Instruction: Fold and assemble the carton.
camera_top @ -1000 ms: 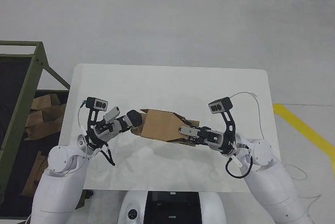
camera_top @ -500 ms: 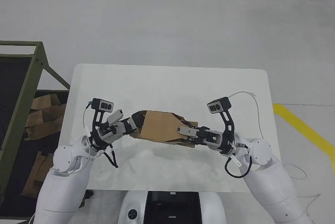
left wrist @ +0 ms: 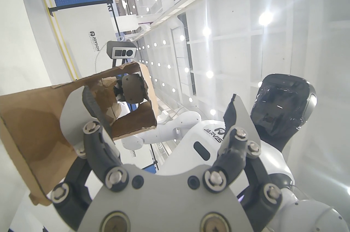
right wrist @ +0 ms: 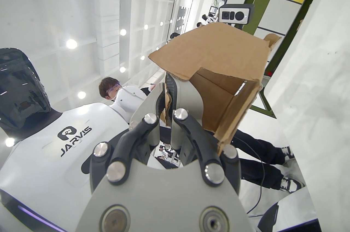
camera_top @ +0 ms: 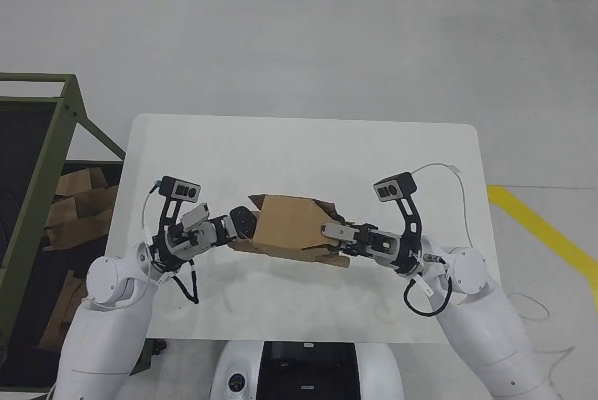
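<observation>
Over table (camera_top: 279, 140), right gripper (right wrist: 166, 89) pinches carton (camera_top: 289, 225) flap; left gripper (left wrist: 158, 96) spread wide, one finger at carton's other open end.

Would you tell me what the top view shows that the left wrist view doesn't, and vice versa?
Only the top view: the green rack with spare cardboard by it. Only the left wrist view: the left end effector is open, one finger against the hollow end of the carton, the other clear of it. Both: the brown carton itself.
</observation>
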Tool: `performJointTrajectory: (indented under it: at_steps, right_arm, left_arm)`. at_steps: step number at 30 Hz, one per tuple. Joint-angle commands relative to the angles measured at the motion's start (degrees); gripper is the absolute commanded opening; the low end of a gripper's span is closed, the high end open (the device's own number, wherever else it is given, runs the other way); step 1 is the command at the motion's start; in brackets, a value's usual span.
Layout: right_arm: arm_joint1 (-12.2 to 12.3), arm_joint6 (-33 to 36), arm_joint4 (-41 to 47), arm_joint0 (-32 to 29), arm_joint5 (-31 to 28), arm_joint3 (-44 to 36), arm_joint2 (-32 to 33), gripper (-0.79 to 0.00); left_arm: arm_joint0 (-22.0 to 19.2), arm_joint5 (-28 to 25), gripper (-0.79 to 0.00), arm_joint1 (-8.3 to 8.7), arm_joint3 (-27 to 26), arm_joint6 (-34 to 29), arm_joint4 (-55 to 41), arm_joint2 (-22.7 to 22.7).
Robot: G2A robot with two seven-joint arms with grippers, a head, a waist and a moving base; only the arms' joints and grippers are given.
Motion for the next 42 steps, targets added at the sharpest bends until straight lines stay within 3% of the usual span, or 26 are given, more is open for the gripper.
performJointTrajectory:
  at_steps: [1, 18, 42]
  right_arm:
    - [0.0, 0.0, 0.0, -0.1, 0.1, 0.1, 0.1, -0.785]
    - [0.3, -1.1, -1.0, -0.6, 0.1, 0.1, 0.9, -0.785]
    - [0.1, 2.0, -0.9, 1.4, 1.1, 0.8, -2.0, -0.785]
  left_arm:
    - [-0.1, 0.2, 0.0, 0.07, 0.2, -1.3, -1.0, -0.1]
    - [-0.5, 2.1, 0.0, 0.6, 1.5, -8.0, -4.7, -0.7]
    - [-1.5, 2.6, 0.0, 0.77, 1.3, -7.0, -2.2, 3.1]
